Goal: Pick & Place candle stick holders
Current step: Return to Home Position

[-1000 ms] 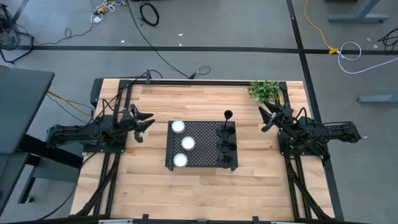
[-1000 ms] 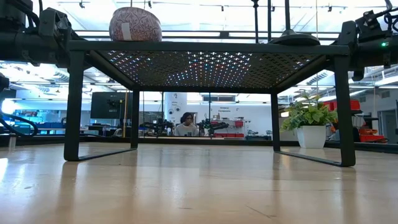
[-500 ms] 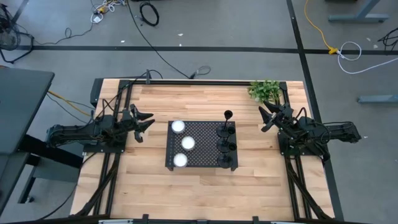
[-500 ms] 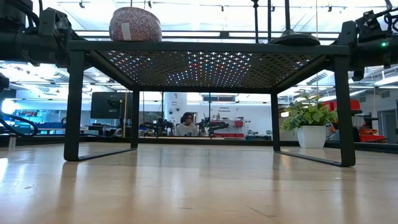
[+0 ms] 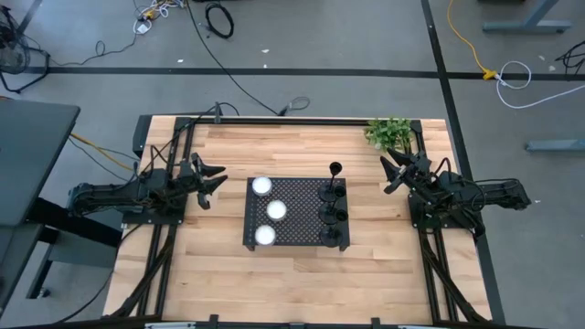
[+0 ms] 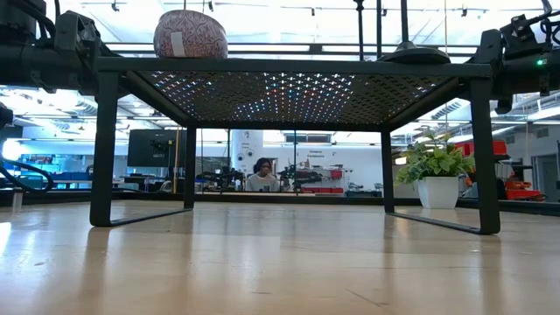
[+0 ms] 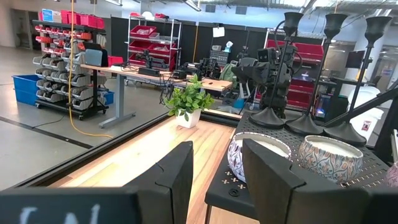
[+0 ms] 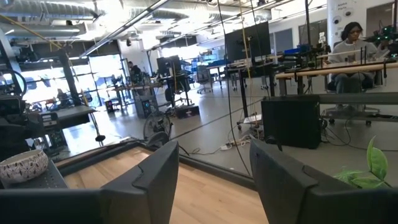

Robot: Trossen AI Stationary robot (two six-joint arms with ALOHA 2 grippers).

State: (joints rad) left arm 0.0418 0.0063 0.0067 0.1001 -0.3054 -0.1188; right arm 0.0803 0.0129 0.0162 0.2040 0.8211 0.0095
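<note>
Three black candle stick holders (image 5: 334, 212) stand in a row on their round bases along the right side of a raised black perforated tray (image 5: 295, 196). In the left wrist view their stems and cup tops (image 7: 323, 68) rise behind two patterned candle bowls. My left gripper (image 5: 212, 180) is open and level at the table's left, pointing toward the tray with nothing between its fingers (image 7: 180, 177). At the table's right, my right gripper (image 5: 391, 174) is also open and touches nothing.
Three white candles in patterned bowls (image 5: 272, 210) sit on the tray's left side; one shows in the low view (image 6: 191, 33). A small potted plant (image 5: 389, 133) stands at the far right corner. Bare wood lies near the front edge. A person (image 8: 351, 43) sits beyond the table.
</note>
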